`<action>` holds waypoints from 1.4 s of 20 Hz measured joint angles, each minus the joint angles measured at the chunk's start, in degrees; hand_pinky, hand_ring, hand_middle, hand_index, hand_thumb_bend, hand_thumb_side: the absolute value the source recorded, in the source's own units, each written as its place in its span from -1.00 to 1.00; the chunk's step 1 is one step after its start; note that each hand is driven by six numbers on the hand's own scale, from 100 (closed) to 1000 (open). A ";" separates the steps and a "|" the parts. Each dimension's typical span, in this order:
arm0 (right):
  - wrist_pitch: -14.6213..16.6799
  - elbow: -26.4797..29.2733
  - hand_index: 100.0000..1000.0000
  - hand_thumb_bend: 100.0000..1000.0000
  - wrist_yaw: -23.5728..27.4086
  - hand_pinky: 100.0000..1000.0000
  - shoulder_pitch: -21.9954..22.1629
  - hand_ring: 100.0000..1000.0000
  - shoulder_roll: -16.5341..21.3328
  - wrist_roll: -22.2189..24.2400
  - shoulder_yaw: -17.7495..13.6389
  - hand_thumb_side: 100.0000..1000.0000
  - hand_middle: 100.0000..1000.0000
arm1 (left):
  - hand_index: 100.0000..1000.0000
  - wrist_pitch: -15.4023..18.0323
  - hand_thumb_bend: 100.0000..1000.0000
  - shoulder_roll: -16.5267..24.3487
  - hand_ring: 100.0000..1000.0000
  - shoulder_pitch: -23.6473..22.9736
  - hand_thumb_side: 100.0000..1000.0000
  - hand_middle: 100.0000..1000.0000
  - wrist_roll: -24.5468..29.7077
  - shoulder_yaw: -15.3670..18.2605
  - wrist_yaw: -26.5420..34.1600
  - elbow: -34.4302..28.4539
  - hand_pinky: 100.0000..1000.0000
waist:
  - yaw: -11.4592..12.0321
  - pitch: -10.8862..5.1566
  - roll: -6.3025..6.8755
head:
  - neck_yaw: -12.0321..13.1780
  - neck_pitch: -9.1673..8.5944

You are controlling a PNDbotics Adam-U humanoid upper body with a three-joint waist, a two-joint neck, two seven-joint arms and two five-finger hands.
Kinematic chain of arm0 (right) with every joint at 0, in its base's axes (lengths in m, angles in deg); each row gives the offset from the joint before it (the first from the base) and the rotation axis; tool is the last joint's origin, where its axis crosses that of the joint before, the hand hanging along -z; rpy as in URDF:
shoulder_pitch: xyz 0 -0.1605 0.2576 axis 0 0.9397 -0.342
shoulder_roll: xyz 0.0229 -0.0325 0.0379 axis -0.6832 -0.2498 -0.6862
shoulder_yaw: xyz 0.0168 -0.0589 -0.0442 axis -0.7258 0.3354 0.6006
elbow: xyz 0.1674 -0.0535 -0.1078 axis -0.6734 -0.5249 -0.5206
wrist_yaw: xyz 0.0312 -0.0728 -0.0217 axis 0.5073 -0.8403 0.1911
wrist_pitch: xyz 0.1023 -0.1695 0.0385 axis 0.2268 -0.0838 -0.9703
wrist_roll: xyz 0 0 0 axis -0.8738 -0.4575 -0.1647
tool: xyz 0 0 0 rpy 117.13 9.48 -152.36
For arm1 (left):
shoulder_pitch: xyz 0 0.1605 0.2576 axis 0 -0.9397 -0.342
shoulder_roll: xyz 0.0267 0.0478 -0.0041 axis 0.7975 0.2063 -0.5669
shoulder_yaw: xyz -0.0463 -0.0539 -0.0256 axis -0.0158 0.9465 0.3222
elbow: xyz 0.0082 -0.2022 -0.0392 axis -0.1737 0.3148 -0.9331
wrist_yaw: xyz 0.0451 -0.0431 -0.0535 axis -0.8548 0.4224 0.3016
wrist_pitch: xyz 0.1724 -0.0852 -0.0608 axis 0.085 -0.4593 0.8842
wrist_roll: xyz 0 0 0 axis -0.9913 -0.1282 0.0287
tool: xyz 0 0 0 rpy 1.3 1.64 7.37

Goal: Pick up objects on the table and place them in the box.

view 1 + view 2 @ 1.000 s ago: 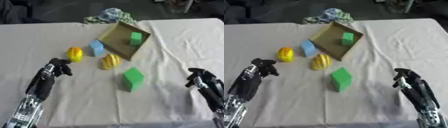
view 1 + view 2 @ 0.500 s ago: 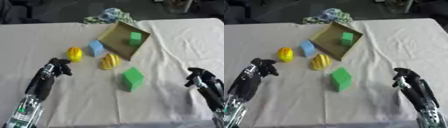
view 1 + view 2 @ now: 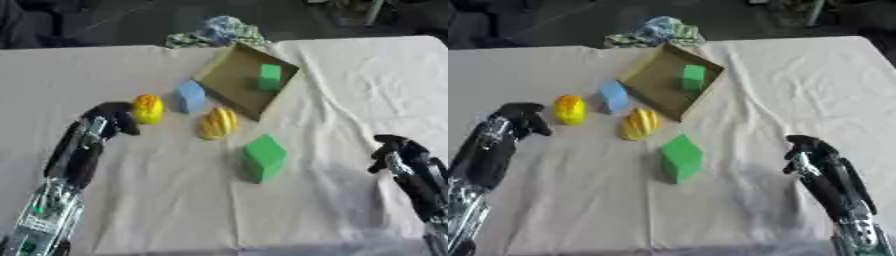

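Where the white cloth covers the table (image 3: 350, 90): tan box (image 3: 229, 80), tipped askew at upper centre, one corner pointing away toward a crumpled cloth (image 3: 214, 31); small green block (image 3: 269, 76) inside. Just left of box: blue block (image 3: 190, 96), upright. Yellow oval (image 3: 148, 108), long axis running near-to-far. Second yellow oval (image 3: 217, 122) below box (slightly tilted). Large green block (image 3: 263, 157), centre, upright. Left hand (image 3: 112, 116) open, empty, just beside first oval. Right hand (image 3: 805, 151) open, empty, well apart.

Both eyes look down (head-height) at one table (image 3: 131, 200).
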 measured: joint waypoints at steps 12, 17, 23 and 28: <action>0.23 -0.08 0.42 -1.00 -0.40 -0.12 0.97 -0.28 1.18 0.78 0.78 -0.03 -0.16 | 0.77 -2.31 -1.00 17.14 0.36 18.13 -0.47 0.38 8.95 -7.53 -10.64 8.71 0.50 | -3.28 -0.97 1.36 | -0.02 0.00; 0.34 -0.21 0.43 -1.00 -0.37 -0.12 0.91 -0.28 1.21 1.34 1.37 -0.04 -0.16 | 0.76 -5.77 -1.00 24.24 0.36 26.39 -0.44 0.37 14.10 -15.67 -15.70 16.90 0.51 | -4.29 -0.97 1.36 | 0.79 0.00; 0.38 -0.23 0.43 -1.00 -0.34 -0.11 0.68 -0.28 1.21 1.32 1.34 -0.04 -0.16 | 0.76 -9.12 -1.00 23.02 0.37 34.78 -0.18 0.38 19.88 -21.12 -21.53 26.26 0.50 | -3.43 -0.97 1.34 | 0.28 0.00; 0.40 -0.23 0.43 -1.00 -0.34 -0.11 0.70 -0.28 1.21 1.30 1.18 -0.04 -0.16 | 0.72 -7.69 -0.96 20.97 0.37 36.91 0.12 0.35 24.70 -21.61 -26.30 34.10 0.48 | -3.11 -0.97 1.34 | -0.12 0.00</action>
